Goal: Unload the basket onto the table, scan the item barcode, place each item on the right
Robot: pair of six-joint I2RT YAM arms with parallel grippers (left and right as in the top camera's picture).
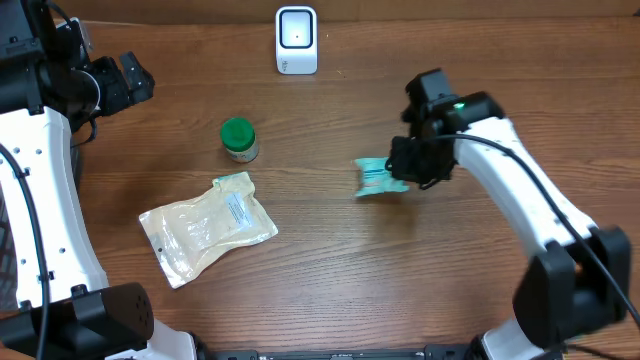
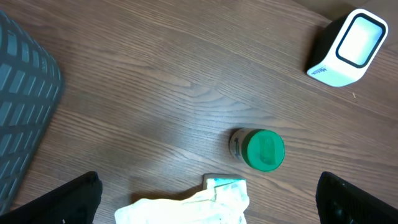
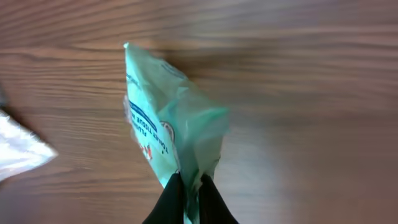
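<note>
Crumpled teal tissue packet (image 3: 166, 121), edge pinched in right pincer (image 3: 190, 190), wooden table (image 3: 311, 93), pale pouch corner (image 3: 17, 149) left

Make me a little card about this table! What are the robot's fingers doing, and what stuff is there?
right fingers: shut, pinching one end of the teal tissue pack
left fingers: wide open, holding nothing, at the far left
scanner: white, standing at the far edge of the table
green-lidded jar: upright, left of the middle
clear pouch: lying flat, just in front of the jar
pack and scanner: apart, so the pack is not at the scanner yet
</note>
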